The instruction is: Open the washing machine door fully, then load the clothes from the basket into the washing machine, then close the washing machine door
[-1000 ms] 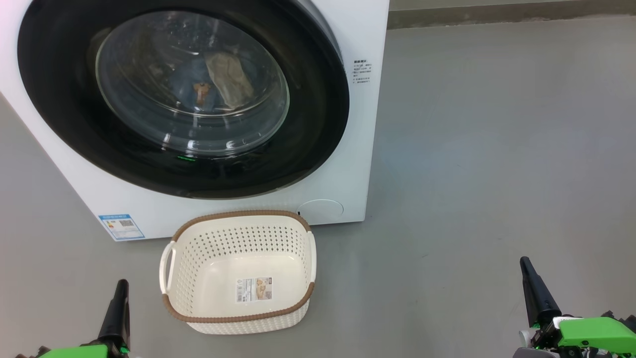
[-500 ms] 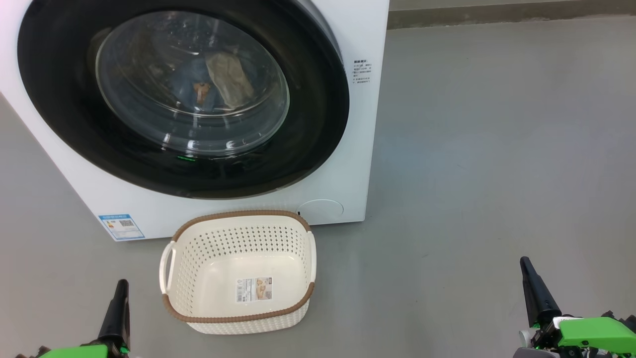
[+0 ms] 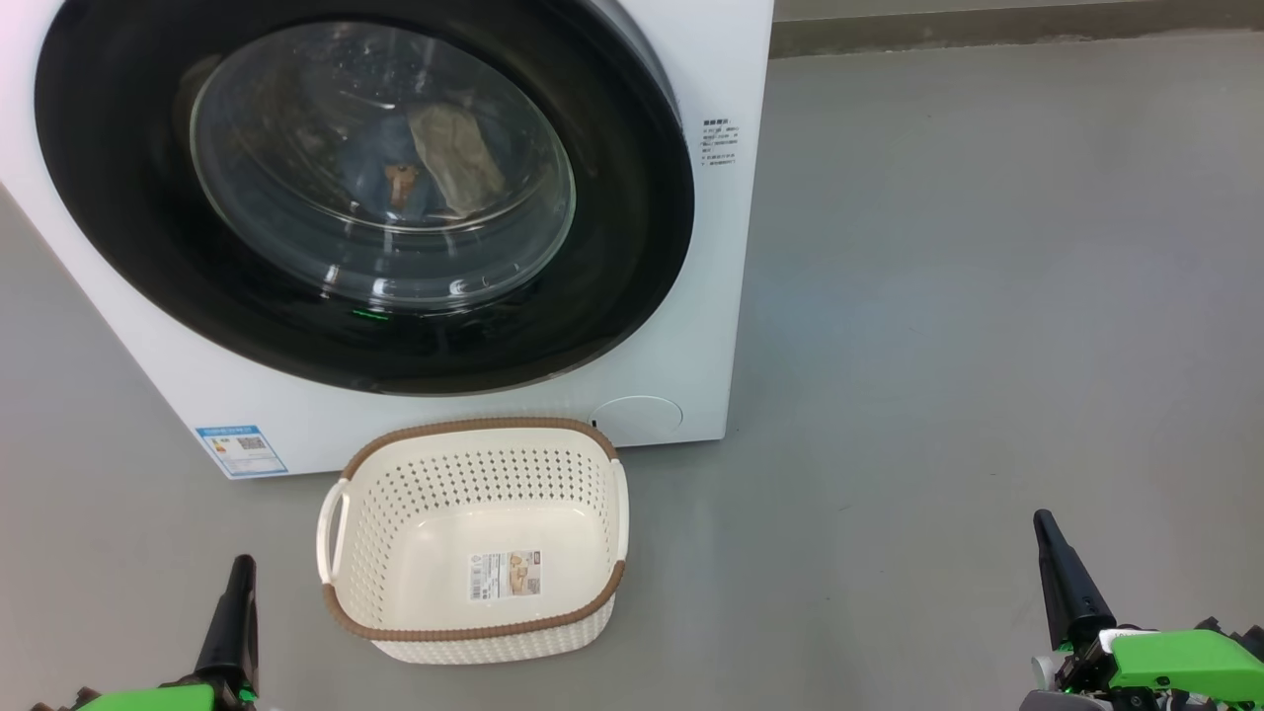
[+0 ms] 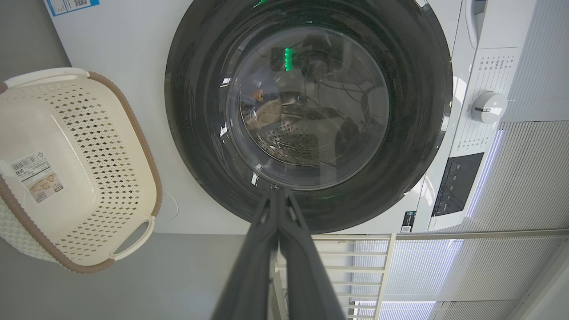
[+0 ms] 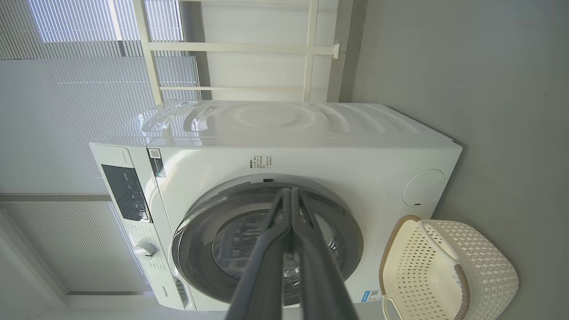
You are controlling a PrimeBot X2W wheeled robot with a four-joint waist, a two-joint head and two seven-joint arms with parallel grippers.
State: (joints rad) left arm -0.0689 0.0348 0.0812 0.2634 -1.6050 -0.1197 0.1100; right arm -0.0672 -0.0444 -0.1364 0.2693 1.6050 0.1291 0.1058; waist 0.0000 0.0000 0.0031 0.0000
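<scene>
At the frame's lower corners the left gripper (image 3: 241, 565) and right gripper (image 3: 1041, 521) hover above the grey floor (image 3: 938, 296), jaws pressed together, gripping nothing. Lower centre, the basket (image 3: 474, 632) stands just before the washing machine (image 3: 691, 336), whose door (image 3: 632, 247), upper left, sits closed with the clothes (image 3: 434, 158) visible behind its glass

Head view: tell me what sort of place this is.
Probably a laundry corner of a home or a test room. A white front-loading washing machine stands on a bare grey floor, an empty perforated basket sits before it, and slatted window blinds show beyond it in the right wrist view.
</scene>
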